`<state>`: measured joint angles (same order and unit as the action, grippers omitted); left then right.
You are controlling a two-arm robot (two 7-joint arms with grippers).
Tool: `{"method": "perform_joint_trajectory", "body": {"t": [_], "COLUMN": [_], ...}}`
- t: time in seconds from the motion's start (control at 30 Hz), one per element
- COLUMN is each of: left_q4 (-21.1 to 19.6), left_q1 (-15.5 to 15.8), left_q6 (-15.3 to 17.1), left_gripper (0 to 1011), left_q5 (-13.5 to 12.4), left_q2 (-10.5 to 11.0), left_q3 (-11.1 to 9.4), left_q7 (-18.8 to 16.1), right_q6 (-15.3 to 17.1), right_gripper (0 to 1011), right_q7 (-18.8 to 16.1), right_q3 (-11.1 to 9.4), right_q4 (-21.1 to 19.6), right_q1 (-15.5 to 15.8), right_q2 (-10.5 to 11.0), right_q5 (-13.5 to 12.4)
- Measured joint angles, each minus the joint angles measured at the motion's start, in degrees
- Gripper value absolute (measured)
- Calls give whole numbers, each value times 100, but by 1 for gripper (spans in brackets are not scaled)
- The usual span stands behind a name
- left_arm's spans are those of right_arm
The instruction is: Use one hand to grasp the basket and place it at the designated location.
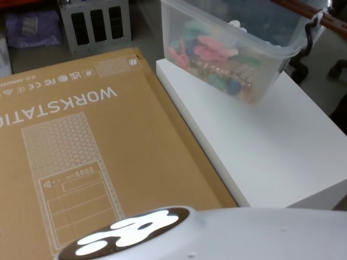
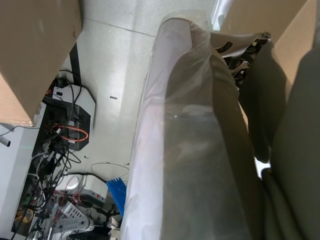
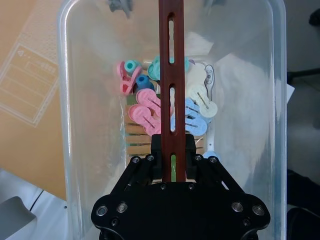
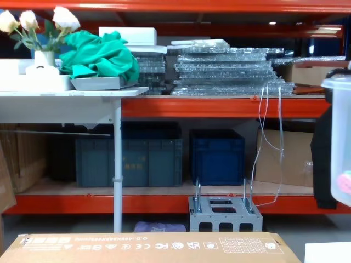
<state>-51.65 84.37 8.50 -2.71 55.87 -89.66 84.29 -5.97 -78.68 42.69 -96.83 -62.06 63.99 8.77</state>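
The basket [image 1: 181, 24] is a translucent whitish tub holding several coloured clips [image 1: 203, 51]. It hangs tilted over the far part of a white platform [image 1: 260, 141], and in the chest view its side [image 4: 340, 137] shows at the right edge, off the surface. My right gripper [image 3: 172, 150] is shut on the reddish-brown bar handle [image 3: 171, 75], the black fingers clamping it from both sides above the tub's middle. A black curved bracket [image 1: 309, 33] joins the handle [image 1: 303, 8] to the rim.
A large cardboard box [image 1: 97, 157] printed "WORKSTATION" lies left of the white platform. A small grey metal crate [image 4: 225, 215] stands on the floor beyond it, before dark blue storage crates [image 4: 216, 156] on orange shelving. A white table [image 4: 71, 98] stands at the left.
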Motion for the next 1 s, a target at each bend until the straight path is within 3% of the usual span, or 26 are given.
{"method": "perform_joint_trajectory", "body": {"t": [0.6,1.0], "left_q4": [1,-2], "left_q1": [0,0], "left_q6": [0,0], "left_gripper": [0,0], "left_q5": [0,1], "left_q2": [0,0], "left_q3": [0,0], "left_q7": [0,0], "right_q6": [-375,-991], "right_gripper": [240,240], "right_q7": [-188,-312], "right_q3": [236,483], "right_q4": [-685,-796], "right_q1": [-242,-415], "right_q2": [-197,-526], "right_q5": [-373,-637]}}
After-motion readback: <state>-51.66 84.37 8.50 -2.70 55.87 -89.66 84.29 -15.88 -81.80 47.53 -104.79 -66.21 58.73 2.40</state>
